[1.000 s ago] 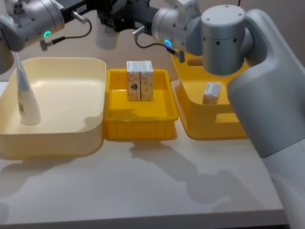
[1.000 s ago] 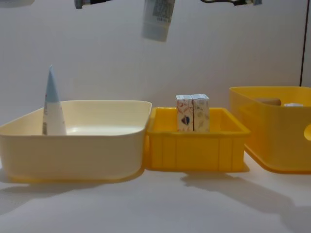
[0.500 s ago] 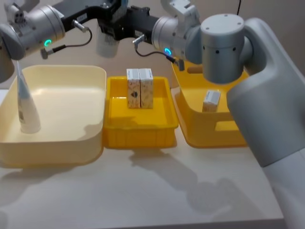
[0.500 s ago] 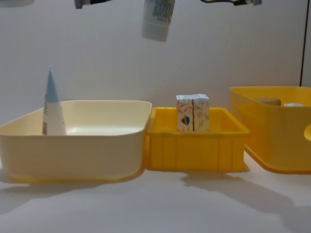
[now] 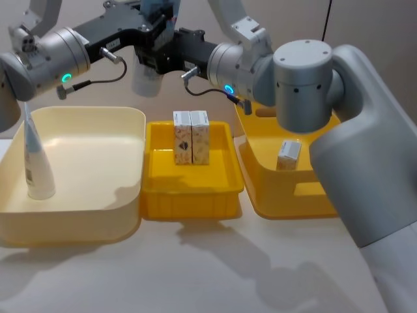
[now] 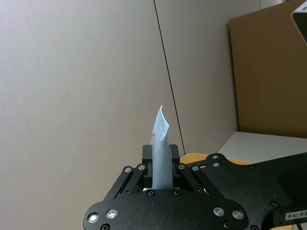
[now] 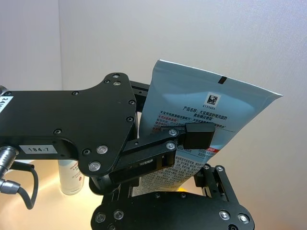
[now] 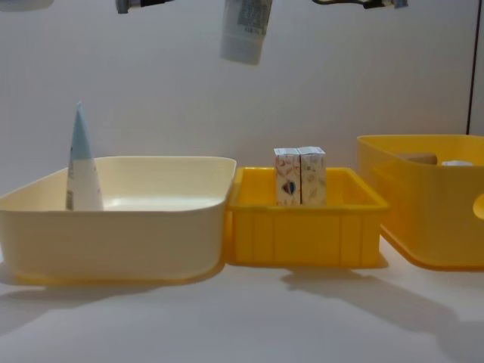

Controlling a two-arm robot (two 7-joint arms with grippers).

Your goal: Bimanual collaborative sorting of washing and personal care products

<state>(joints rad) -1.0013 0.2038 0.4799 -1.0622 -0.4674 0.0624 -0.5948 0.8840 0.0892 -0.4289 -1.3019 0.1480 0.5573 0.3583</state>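
A pale blue-and-white tube (image 5: 146, 77) hangs cap-down, high above the gap between the cream bin (image 5: 85, 212) and the small yellow bin (image 5: 189, 194). My left gripper (image 5: 151, 40) is shut on its flat crimped end (image 6: 160, 143). My right gripper (image 5: 168, 57) is shut on the tube's body (image 7: 201, 120) just below that. The tube's lower end (image 8: 243, 30) shows at the top of the chest view. A second tube (image 5: 34, 160) stands upright in the cream bin. Two patterned boxes (image 5: 191, 135) stand side by side in the small yellow bin.
A larger yellow bin (image 5: 287, 195) at the right holds one small box (image 5: 288, 154). The three bins stand in a row across the table's far half. Bare white table (image 5: 215, 274) lies in front of them. A plain wall stands behind.
The tube and both grippers hold the same place in the chest view. Only the head view's framing has shifted, so the bins sit a little lower in it.
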